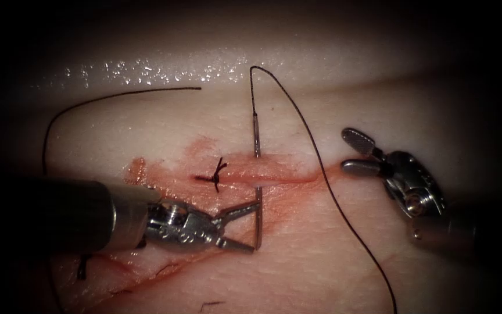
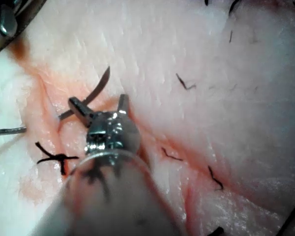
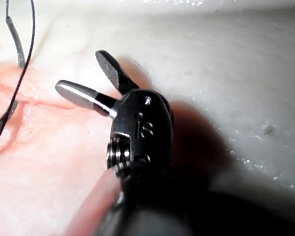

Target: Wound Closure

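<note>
Needle (image 1: 257,192) sits through the tissue (image 1: 321,244) across the cut (image 1: 274,177); left tool (image 1: 248,227) spread around its emerged end, right tool (image 1: 352,152) released, empty; an off-centre bite could twist the needle, tearing the tissue

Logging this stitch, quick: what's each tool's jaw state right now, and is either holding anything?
Left tool: jaws open around the needle, which passes through the tissue across the cut; not gripping.
Right tool: jaws open, holding nothing.
</note>
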Action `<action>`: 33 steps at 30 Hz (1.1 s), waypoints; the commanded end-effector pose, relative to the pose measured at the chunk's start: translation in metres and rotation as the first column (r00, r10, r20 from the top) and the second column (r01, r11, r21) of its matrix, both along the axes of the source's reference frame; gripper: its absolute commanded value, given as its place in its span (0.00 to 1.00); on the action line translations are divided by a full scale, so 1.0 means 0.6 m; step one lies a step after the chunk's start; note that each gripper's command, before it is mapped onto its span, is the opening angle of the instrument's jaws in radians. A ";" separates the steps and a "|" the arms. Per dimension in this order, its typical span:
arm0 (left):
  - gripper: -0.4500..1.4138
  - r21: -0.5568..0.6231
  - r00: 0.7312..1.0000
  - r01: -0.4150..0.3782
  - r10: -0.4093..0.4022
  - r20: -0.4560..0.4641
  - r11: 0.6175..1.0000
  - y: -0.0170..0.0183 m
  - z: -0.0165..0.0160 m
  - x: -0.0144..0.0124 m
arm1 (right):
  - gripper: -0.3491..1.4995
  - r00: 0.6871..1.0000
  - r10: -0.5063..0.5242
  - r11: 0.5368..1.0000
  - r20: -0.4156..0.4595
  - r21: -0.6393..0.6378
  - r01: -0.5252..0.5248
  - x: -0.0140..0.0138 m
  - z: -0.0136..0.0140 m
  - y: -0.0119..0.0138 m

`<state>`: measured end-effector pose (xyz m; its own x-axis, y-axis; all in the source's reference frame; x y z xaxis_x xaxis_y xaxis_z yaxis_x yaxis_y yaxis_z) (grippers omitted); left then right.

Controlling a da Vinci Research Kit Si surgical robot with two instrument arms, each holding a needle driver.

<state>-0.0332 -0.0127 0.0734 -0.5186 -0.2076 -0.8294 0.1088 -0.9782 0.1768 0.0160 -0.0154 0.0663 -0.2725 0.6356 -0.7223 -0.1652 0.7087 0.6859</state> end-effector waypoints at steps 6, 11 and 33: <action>0.68 -0.047 1.000 -0.004 0.006 0.027 0.999 0.0007 0.0023 -0.0016 | 0.86 1.000 0.007 0.999 -0.005 -0.044 -0.008 -0.0003 -0.0022 0.0009; 0.69 -0.060 0.999 0.000 0.002 0.043 0.998 0.0024 0.0029 -0.0022 | 0.84 1.000 0.019 0.997 -0.011 -0.074 -0.020 -0.0014 -0.0066 0.0016; 0.00 0.233 0.984 0.011 -0.052 0.171 0.972 0.0003 -0.0039 -0.0030 | 0.82 0.989 -0.141 0.981 -0.054 -0.142 0.132 0.0138 -0.0379 -0.0043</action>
